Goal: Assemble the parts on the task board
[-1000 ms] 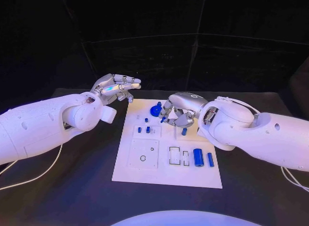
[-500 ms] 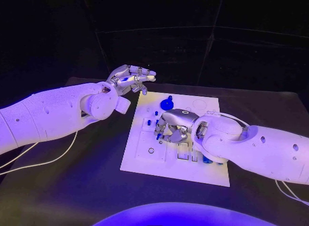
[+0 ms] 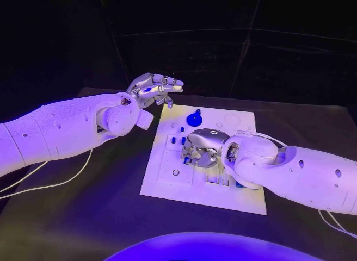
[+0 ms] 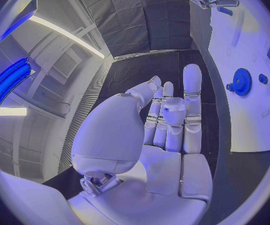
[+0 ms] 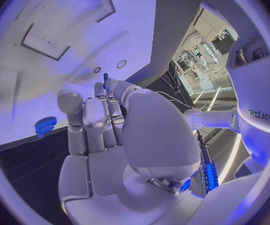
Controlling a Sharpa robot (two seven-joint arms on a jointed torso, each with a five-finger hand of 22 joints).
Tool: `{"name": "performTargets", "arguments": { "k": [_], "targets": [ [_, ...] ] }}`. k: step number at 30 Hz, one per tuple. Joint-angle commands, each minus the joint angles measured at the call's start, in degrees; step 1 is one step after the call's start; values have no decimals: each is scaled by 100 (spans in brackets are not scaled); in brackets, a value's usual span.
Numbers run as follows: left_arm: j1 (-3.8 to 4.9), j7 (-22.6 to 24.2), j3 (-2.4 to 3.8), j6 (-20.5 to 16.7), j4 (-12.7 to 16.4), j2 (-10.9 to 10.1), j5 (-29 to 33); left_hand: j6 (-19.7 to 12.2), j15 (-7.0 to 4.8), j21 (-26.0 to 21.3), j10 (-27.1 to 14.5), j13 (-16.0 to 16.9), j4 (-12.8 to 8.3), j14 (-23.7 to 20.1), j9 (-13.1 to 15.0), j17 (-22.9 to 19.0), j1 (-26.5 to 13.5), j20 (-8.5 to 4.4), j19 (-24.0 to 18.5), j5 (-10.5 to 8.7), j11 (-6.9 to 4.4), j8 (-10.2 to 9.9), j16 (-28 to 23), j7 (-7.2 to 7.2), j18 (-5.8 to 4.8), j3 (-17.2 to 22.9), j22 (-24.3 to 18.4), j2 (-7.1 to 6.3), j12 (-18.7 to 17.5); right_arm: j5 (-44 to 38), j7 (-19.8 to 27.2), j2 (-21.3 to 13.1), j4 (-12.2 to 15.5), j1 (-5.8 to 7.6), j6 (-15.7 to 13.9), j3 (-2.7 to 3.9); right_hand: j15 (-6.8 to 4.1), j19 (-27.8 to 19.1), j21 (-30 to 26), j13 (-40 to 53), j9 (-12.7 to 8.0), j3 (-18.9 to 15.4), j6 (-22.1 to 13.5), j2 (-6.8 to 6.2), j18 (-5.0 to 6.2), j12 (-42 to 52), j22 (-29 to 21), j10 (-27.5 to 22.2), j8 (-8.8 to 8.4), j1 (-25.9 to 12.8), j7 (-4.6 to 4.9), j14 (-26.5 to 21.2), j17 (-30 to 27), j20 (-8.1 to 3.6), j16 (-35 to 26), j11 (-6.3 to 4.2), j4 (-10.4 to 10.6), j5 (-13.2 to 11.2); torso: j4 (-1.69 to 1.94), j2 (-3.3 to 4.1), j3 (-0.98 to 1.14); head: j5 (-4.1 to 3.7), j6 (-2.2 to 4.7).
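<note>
While my right hand [image 3: 201, 149] hovers low over the middle of the task board [image 3: 169, 185], it pinches a small blue part [image 5: 105, 77] at its fingertips. My left hand [image 3: 153, 89] hangs off the board's far left corner, fingers loosely curled, holding nothing. Near it a blue gear [image 3: 194, 118] stands on the board. "harpa" reads on my arm in the right wrist view.
</note>
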Motion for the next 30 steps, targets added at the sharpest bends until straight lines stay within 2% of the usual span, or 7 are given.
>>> {"name": "performTargets", "arguments": {
  "k": [1,8,15,21,30],
  "targets": [
    [8,48,3,73,-4,2,-21,-45,19,-16,-34,-7,-23,-39,-8,-9,9,-10,-40,5,2,26,-16,7,73,9,-9,33,19,-214,-104,5,-5,4,25,1,-20,47,21,7,6,29,14,5,-98,-23,6,34,-26,-51,23,73,9,-6,22,21,-3,26,6,-3,-2,-6,-6],
    [7,47,2,80,-8,3,-21,-45,19,-16,-34,-7,-23,-39,-8,-9,9,-10,-40,5,2,26,-16,7,73,9,-9,33,19,-324,-221,9,8,2,15,0,-18,48,27,8,7,34,16,5,-99,-23,14,35,-27,-65,23,71,3,-4,20,22,-7,37,3,-2,-1,3,-10],
    [7,45,2,82,-8,5,-21,-45,19,-16,-34,-7,-23,-39,-8,-9,9,-10,-40,5,2,26,-16,7,73,9,-9,33,19,-372,-347,27,-15,1,158,1,-17,47,30,9,8,38,16,4,-99,-25,15,35,-29,-77,24,71,3,-3,23,23,-9,46,9,0,-7,4,-24],
    [7,33,2,89,-9,5,-21,-48,21,-18,-36,-8,-20,-39,-9,-9,3,-9,-40,5,4,28,-14,10,72,7,-10,34,22,-379,-364,47,16,1,268,1,-15,45,33,9,9,38,18,-1,-99,-26,18,35,-31,-96,24,70,2,-1,24,24,-11,50,7,0,-3,13,-29],
    [7,24,2,96,-11,4,-21,-48,21,-18,-36,-8,-20,-39,-9,-9,3,-9,-40,5,4,28,-14,10,72,7,-10,34,22,-404,-384,50,23,-1,324,1,-15,42,33,10,9,39,20,-2,-98,-26,15,37,-31,-107,24,69,-1,0,23,23,-11,51,2,-5,-5,34,-48]
  ]
}}
